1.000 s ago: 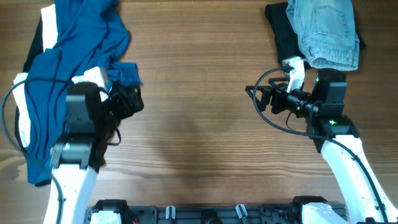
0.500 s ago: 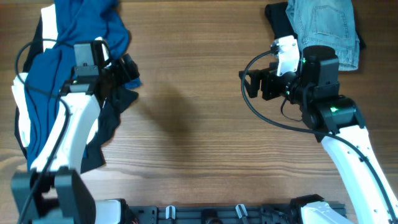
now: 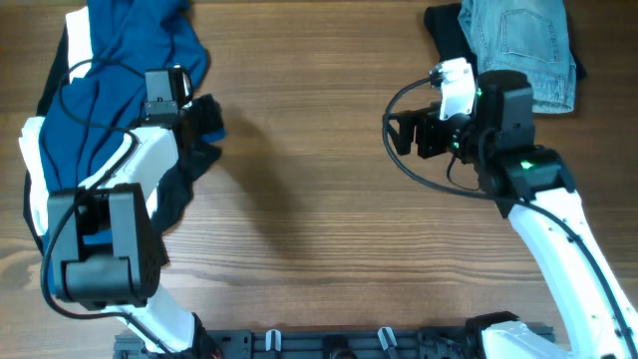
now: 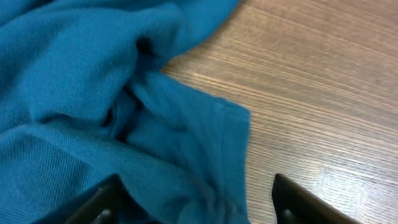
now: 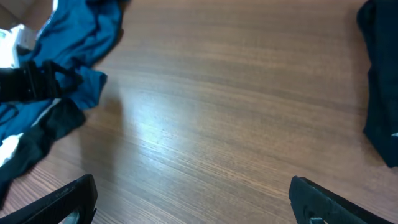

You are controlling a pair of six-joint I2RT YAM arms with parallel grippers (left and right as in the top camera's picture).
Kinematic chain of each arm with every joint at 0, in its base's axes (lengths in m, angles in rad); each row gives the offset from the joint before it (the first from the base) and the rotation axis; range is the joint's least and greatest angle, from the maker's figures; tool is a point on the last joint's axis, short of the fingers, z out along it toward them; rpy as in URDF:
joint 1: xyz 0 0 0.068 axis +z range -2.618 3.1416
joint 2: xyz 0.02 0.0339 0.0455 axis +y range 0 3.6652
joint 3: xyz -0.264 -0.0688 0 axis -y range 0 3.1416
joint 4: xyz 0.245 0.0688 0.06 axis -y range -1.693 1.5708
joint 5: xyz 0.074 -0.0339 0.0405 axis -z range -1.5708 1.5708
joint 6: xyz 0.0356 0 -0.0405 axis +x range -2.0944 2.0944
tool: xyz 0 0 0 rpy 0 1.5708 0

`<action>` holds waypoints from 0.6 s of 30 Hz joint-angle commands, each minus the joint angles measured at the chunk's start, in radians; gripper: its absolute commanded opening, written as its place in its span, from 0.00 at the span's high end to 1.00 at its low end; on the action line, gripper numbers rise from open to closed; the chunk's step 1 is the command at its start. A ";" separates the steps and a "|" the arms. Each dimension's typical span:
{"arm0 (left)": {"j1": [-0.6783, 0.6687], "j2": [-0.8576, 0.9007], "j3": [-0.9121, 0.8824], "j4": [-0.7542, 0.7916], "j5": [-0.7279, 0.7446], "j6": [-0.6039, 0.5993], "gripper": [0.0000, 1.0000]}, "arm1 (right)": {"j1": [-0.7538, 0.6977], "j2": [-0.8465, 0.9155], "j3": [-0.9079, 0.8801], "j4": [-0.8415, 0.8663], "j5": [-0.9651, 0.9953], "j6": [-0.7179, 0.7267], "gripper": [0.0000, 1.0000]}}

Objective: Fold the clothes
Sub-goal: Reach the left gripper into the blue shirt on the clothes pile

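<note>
The deep-blue knit shirt point(image 3: 95, 105) lies crumpled at the table's left, over a white garment point(image 3: 33, 184) and a black garment point(image 3: 179, 189). My left gripper point(image 3: 206, 118) is open at the shirt's right edge. In the left wrist view its fingers point(image 4: 199, 208) straddle a fold of the blue shirt point(image 4: 93, 93) without closing on it. My right gripper point(image 3: 397, 132) is open and empty above bare wood, as the right wrist view point(image 5: 196, 205) shows. Light-blue denim point(image 3: 520, 45) lies on a black garment point(image 3: 449, 45) at the far right.
The wooden table point(image 3: 309, 199) shows bare between the two piles. The right wrist view shows the blue shirt point(image 5: 81, 34) at far left, a black garment point(image 5: 380, 81) at the right edge, and my left gripper point(image 5: 34, 84).
My left arm has swung toward the far side, bringing its gripper to the shirt's right edge and uncovering the black garment. My right arm has shifted slightly left and farther.
</note>
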 commanded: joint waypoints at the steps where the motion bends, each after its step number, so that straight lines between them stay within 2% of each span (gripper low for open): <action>1: 0.005 0.010 0.015 0.011 -0.044 -0.042 0.43 | 0.005 0.055 0.004 0.002 0.019 -0.019 0.01; 3: 0.004 0.013 0.015 0.010 -0.043 -0.046 0.60 | 0.005 0.077 0.004 0.002 0.019 -0.018 0.02; 9: 0.003 0.015 0.015 0.007 -0.043 -0.085 0.96 | 0.005 0.091 0.004 0.005 0.019 -0.018 0.05; 13: -0.003 0.010 0.015 -0.008 -0.029 -0.140 0.96 | 0.005 0.091 0.004 0.006 0.020 -0.016 0.11; 18: -0.062 -0.131 0.027 -0.132 0.036 -0.208 0.96 | -0.046 0.091 0.007 0.019 0.019 0.077 0.18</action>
